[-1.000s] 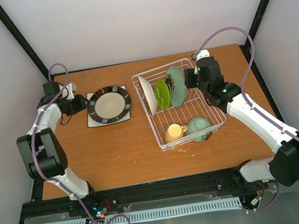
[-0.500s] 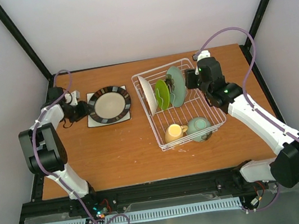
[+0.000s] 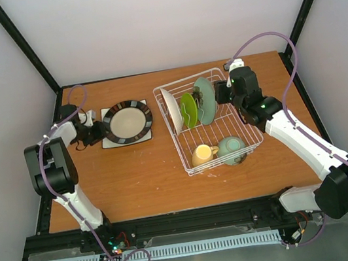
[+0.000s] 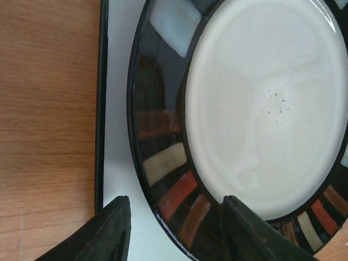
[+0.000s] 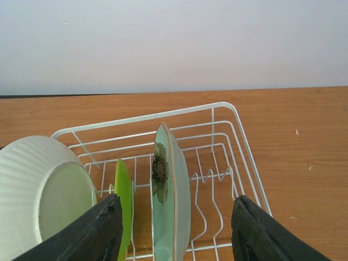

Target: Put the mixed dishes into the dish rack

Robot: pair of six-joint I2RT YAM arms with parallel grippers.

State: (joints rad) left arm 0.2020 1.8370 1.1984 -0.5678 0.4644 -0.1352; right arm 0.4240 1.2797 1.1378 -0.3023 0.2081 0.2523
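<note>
The dark striped-rim plate [image 3: 127,120] lies on the square white plate [image 3: 111,142] at the left. My left gripper [image 3: 96,131] is open at their left edge. In the left wrist view the dark rim [image 4: 174,196] sits between my open fingers [image 4: 111,231] over the white plate [image 4: 117,109]. The dish rack [image 3: 182,79] holds the white petal-patterned plate [image 3: 169,108], lime plate [image 3: 188,109] and pale teal plate [image 3: 205,99] upright, plus the yellow mug [image 3: 202,154] and mint-green bowl [image 3: 232,149]. My right gripper [image 3: 217,92] is open above the rack, near the teal plate [image 5: 171,201].
In the right wrist view the lime plate [image 5: 124,201] and white plate [image 5: 38,190] stand left of the teal one, with free prongs [image 5: 212,176] to its right. The rack's far rim [image 5: 217,106] is ahead. Black frame posts stand at the table's back corners.
My left arm has swung nearer, and its gripper has shifted slightly toward the dark plate's left edge. My right arm has barely moved.
</note>
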